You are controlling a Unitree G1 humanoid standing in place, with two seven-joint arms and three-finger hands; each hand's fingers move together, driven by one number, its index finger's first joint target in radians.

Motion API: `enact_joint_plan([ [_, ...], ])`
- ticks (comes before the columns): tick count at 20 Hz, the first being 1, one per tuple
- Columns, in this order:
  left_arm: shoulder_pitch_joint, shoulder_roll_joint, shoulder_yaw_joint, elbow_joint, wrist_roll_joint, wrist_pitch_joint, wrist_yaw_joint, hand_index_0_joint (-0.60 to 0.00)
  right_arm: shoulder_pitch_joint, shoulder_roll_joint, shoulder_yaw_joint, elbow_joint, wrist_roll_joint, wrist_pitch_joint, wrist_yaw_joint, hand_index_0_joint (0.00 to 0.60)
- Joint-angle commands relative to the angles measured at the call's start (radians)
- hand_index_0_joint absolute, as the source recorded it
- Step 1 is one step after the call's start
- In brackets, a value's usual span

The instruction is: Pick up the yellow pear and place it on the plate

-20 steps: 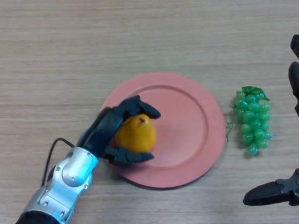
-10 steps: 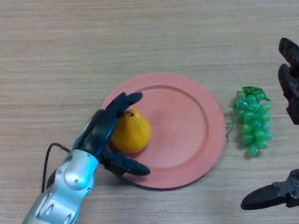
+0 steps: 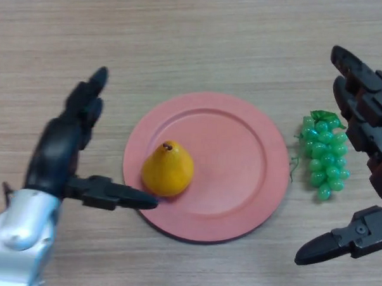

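The yellow pear point(image 3: 168, 170) stands upright on the left part of the pink plate point(image 3: 241, 164), stem up, free of both hands. The left hand point(image 3: 62, 149) is beside the plate's left rim, fingers point(image 3: 86, 100) straight and spread, holding nothing. The right hand point(image 3: 368, 144) is at the right edge, spread open and empty, beside green grapes point(image 3: 323, 155) on the wooden surface point(image 3: 183, 41).

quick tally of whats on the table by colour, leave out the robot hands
Yellow: 1, the pear
Pink: 1, the plate under the pear
Green: 1, the bunch of grapes beside the plate
Total: 3
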Motion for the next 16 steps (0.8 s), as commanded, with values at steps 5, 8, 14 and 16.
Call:
enact_joint_plan([
  [5,0.024,0.069,0.223,-0.188,-0.130,-0.041,-0.080,0.000,-0.045,-0.035,-0.041,-0.015,0.056,-0.118,0.004,0.000],
  [8,0.020,0.089,0.271,-0.237,-0.250,0.048,-0.075,0.000,-0.051,-0.032,-0.025,0.002,0.051,-0.107,0.011,0.000],
  [14,0.016,0.096,0.291,-0.281,-0.269,0.071,-0.077,0.000,-0.092,-0.033,0.007,0.065,0.051,-0.105,0.003,0.000],
  [16,0.025,0.088,0.278,-0.279,-0.254,0.035,-0.073,0.000,-0.095,-0.038,-0.001,0.061,0.057,-0.086,0.007,0.000],
])
